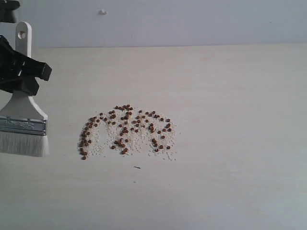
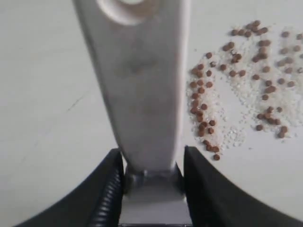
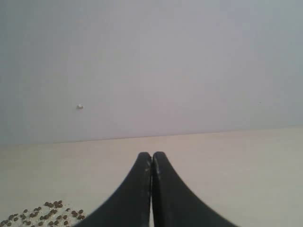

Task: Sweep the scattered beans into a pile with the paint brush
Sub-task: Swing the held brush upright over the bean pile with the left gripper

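The beans [image 1: 127, 130] lie scattered in an arch-shaped patch with white grains in the middle of the table; they also show beside the handle [image 2: 227, 80] and in a corner of the right wrist view [image 3: 45, 216]. The paint brush [image 1: 23, 125] stands upright at the far left, bristles down near the table, left of the beans. My left gripper [image 1: 21, 72] is shut on its pale handle [image 2: 142, 94], one black finger on each side. My right gripper [image 3: 151, 155] is shut and holds nothing; it is out of the exterior view.
The pale table [image 1: 230, 143] ends at a light wall [image 1: 192, 21] at the back. A small dark speck [image 1: 137, 167] lies just in front of the beans.
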Controlling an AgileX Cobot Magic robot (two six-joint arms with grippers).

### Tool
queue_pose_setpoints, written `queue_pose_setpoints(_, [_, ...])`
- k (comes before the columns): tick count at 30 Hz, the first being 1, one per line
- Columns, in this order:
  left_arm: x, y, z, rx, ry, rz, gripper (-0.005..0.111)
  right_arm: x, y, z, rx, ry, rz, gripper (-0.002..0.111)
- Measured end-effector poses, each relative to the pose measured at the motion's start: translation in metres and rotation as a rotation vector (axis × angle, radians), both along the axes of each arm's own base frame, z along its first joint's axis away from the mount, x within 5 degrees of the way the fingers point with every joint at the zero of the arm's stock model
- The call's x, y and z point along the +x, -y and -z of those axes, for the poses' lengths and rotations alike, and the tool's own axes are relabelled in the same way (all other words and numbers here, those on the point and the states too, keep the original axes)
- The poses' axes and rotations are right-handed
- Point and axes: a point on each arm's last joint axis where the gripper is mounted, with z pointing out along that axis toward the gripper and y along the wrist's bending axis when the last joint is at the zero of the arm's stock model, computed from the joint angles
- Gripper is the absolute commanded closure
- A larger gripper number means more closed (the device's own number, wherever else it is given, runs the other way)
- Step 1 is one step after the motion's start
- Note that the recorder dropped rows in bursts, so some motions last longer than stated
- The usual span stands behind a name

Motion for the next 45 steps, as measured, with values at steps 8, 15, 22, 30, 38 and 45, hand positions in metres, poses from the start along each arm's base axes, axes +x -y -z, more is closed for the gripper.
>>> queue_pose_setpoints(8, [-0.032, 0.003, -0.010, -0.221, 0.093, 0.140, 0.107, 0.000, 0.000, 0.000, 0.000, 0.000, 0.000, 0.108])
queue_pose_setpoints(15, [-0.057, 0.009, -0.020, -0.400, 0.168, 0.305, 0.107, 0.000, 0.000, 0.000, 0.000, 0.000, 0.000, 0.108])
queue_pose_setpoints(22, [-0.077, 0.013, -0.020, -0.537, 0.244, 0.441, 0.107, 0.000, 0.000, 0.000, 0.000, 0.000, 0.000, 0.108])
queue_pose_setpoints(30, [-0.088, 0.018, -0.017, -0.639, 0.277, 0.547, 0.107, 0.000, 0.000, 0.000, 0.000, 0.000, 0.000, 0.108])
queue_pose_setpoints(38, [-0.104, 0.026, -0.025, -0.757, 0.280, 0.761, 0.107, 0.000, 0.000, 0.000, 0.000, 0.000, 0.000, 0.108])
queue_pose_setpoints(45, [-0.112, 0.028, -0.028, -0.780, 0.305, 0.895, 0.107, 0.000, 0.000, -0.001, 0.003, 0.012, 0.001, 0.108])
